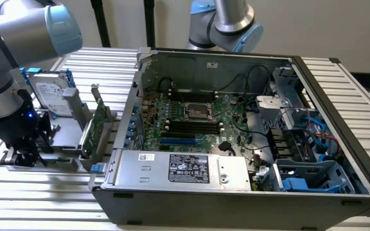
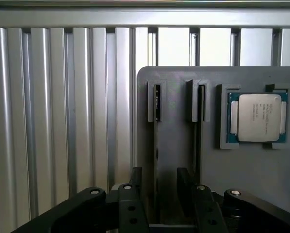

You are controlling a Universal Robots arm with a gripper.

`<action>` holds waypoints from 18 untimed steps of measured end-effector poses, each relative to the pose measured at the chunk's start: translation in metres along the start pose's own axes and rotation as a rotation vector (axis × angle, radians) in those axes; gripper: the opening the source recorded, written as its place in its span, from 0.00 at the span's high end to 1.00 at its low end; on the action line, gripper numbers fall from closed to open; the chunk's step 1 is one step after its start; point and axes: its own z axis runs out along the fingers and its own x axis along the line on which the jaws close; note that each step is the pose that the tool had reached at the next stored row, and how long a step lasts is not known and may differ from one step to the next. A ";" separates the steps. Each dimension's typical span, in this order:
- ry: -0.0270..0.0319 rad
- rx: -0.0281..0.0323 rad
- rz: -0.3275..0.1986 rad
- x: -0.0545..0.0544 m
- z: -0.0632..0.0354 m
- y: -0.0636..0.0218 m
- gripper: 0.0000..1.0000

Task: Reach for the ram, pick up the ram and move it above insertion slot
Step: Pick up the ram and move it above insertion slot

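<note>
Two fingers (image 2: pixel 137 178) of the pincer (image 2: pixel 160 173) stand apart astride the ram (image 2: pixel 157 104); the processor (image 2: pixel 259 117) bears unreadable print.

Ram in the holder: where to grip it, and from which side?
The ram stands on edge in the gray holder, ends in slots, so its upper edge and its faces between the slots are free. Likely best to pinch its flat faces mid-length, coming from straight above.

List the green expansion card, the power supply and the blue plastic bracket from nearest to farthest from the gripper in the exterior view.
From the gripper:
1. Green expansion card, upright just outside the computer case.
2. Power supply, inside the case.
3. Blue plastic bracket, far on the exterior view's right.
</note>
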 end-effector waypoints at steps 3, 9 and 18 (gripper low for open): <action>0.0000 0.0003 0.000 0.000 0.0018 0.0003 0.58; 0.0000 0.0003 0.000 0.000 0.0021 0.0002 0.66; 0.0000 0.0004 0.001 0.000 0.0022 0.0002 0.82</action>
